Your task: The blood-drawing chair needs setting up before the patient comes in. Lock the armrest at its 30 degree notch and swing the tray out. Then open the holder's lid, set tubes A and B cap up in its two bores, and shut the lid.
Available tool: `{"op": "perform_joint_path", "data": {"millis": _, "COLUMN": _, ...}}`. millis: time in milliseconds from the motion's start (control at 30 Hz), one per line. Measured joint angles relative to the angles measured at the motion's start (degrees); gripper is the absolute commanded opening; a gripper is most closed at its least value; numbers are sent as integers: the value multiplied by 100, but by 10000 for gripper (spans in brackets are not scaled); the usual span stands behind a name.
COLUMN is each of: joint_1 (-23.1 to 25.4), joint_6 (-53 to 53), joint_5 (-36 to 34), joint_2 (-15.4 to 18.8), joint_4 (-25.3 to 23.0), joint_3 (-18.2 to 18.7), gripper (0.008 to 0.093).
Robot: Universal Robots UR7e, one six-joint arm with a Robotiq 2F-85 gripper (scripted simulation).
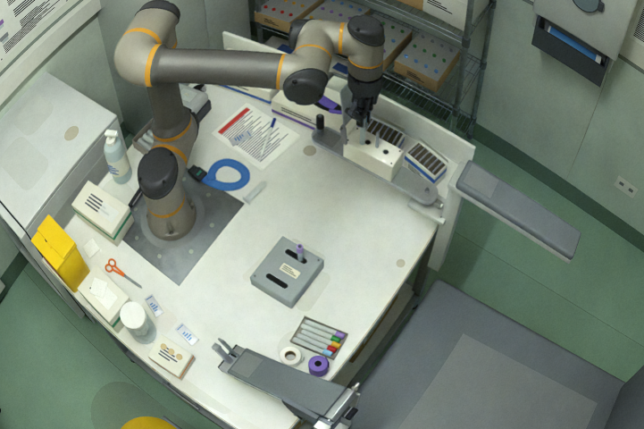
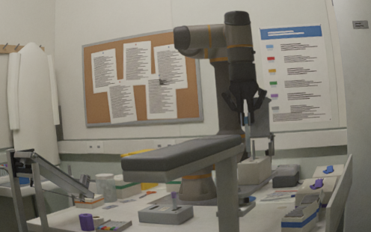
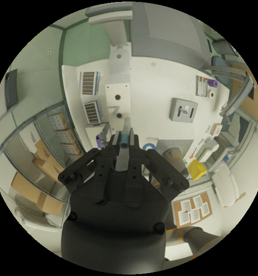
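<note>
A blue-capped tube [image 3: 124, 137] hangs cap up in my closed gripper [image 1: 361, 121], right above the white holder block [image 1: 373, 154] on the swung-out tray at the table's far edge. The holder's lid [image 1: 345, 117] stands raised at its left end, and its two dark bores [image 3: 117, 106] are empty. A purple-capped tube [image 1: 300, 251] stands in the grey rack [image 1: 287, 277] at the table's middle. The tube's lower end [image 3: 126, 123] points down near the nearer bore. The grey armrest [image 1: 517, 207] juts out to the right of the table.
Two open boxes of dark vials [image 1: 426, 161] sit just behind the holder. A wire shelf with cardboard boxes [image 1: 426, 60] stands behind the table. A black knob [image 1: 320, 122] stands on the tray's left end. Papers and a pen [image 1: 257, 134] lie near my base.
</note>
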Motion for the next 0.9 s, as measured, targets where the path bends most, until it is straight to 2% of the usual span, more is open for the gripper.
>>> {"op": "perform_joint_path", "data": {"millis": 133, "joint_1": 171, "joint_6": 173, "joint_5": 0, "joint_2": 174, "joint_4": 0, "joint_3": -175, "gripper": 80}}
{"op": "perform_joint_path", "data": {"millis": 300, "joint_1": 230, "joint_6": 235, "joint_5": -1, "joint_2": 234, "joint_4": 2, "joint_3": -238, "gripper": 80}}
{"op": "perform_joint_path", "data": {"millis": 567, "joint_1": 232, "joint_6": 240, "joint_5": -1, "joint_2": 249, "joint_4": -205, "joint_3": -36, "gripper": 80}}
{"op": "perform_joint_path", "data": {"millis": 900, "joint_1": 237, "joint_6": 243, "joint_5": -1, "joint_2": 250, "joint_4": -203, "joint_3": -53, "gripper": 80}}
